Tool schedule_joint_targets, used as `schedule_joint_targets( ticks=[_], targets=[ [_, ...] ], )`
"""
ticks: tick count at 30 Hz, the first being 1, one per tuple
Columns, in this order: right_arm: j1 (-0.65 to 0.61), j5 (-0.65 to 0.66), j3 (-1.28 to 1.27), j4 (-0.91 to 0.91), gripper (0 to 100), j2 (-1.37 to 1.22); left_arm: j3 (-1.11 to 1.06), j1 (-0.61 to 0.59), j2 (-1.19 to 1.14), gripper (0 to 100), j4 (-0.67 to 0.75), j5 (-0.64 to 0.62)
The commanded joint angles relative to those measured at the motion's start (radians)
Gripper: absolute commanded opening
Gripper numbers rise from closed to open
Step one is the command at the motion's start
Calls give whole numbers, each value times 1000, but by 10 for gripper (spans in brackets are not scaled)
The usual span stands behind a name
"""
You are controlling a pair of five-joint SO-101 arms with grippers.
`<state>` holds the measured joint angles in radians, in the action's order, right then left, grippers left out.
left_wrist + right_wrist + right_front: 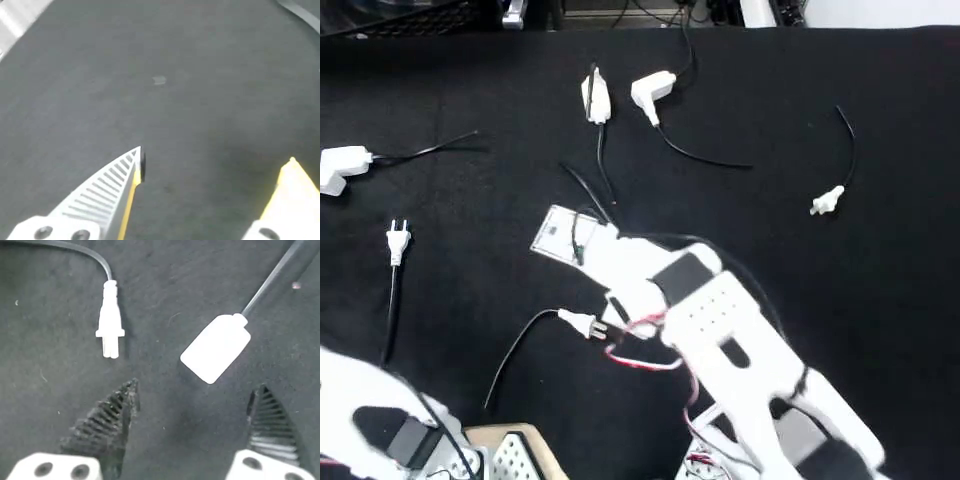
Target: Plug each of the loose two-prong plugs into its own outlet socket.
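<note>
My right gripper [192,395] hangs open just over the black cloth, black fingers spread. Beyond its tips lie a white two-prong plug [110,325] and a flat white outlet socket [216,347] on a dark cable, neither of them touched. From above, the right arm reaches in from the lower right toward that socket [558,235], with the plug [582,323] to its left. Two more plugs [397,240] [827,202] lie loose at the left and right. Other sockets [595,97] [653,90] [342,165] rest at the back and far left. My left gripper [215,157] is open over bare cloth.
The left arm [390,430] sits at the bottom left corner beside a tan box [510,450]. Black cables trail from every plug and socket. A dark cable [300,15] crosses a corner of the left wrist view. Open cloth lies at the right.
</note>
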<state>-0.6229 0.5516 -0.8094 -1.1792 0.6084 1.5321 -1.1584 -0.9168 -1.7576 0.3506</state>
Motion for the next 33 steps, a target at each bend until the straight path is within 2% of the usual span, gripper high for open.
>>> schedule_joint_targets(
  ticks=[1,7,11,13,16,23,25,28,33],
  targets=[
    [17,3,-67,97,333,85,-260,193,212,413,-8,-11],
    [18,3,-125,186,333,93,-944,487,511,413,15,-43],
    [18,3,-128,187,333,93,-1294,590,675,327,241,-63],
    [18,5,-128,187,333,93,-1440,615,749,281,348,-61],
    [18,9,-130,187,333,87,-1636,680,853,254,427,-68],
    [18,11,-128,187,333,61,-1980,989,1143,253,494,-58],
    [18,11,-128,187,333,61,-2048,1075,1234,254,514,-9],
    [18,11,-128,187,332,61,-2120,1159,1356,254,546,138],
    [18,11,-128,186,332,61,-2166,1188,1485,250,600,364]
  ],
)
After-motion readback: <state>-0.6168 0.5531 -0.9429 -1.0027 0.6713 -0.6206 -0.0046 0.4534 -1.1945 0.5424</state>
